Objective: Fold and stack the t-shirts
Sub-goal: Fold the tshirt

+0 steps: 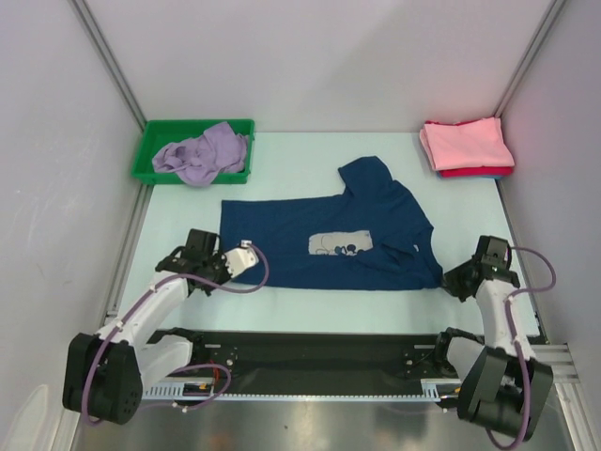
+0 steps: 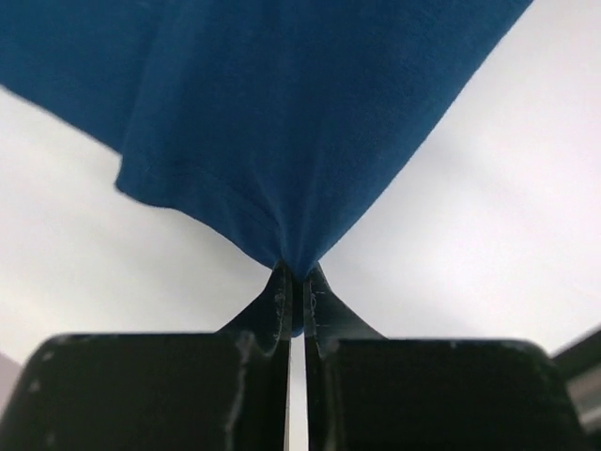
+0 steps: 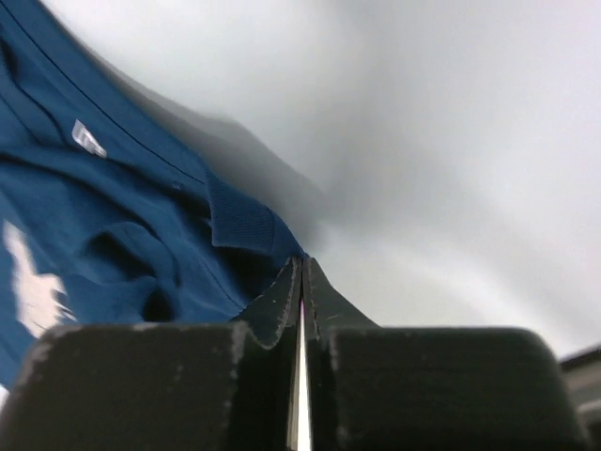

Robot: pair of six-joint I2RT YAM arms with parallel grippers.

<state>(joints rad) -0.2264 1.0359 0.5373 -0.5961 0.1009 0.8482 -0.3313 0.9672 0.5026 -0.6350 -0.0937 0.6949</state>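
Step prob. folding navy tee, L jaws and R jaws each pinching a near corner; next needs even lift fwd.

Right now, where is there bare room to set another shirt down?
Bare: the back strip between the green bin and pink stack, and the patch between that stack and the navy shirt. Crowded: the near corners, where the left fingers and right fingers pinch the shirt.
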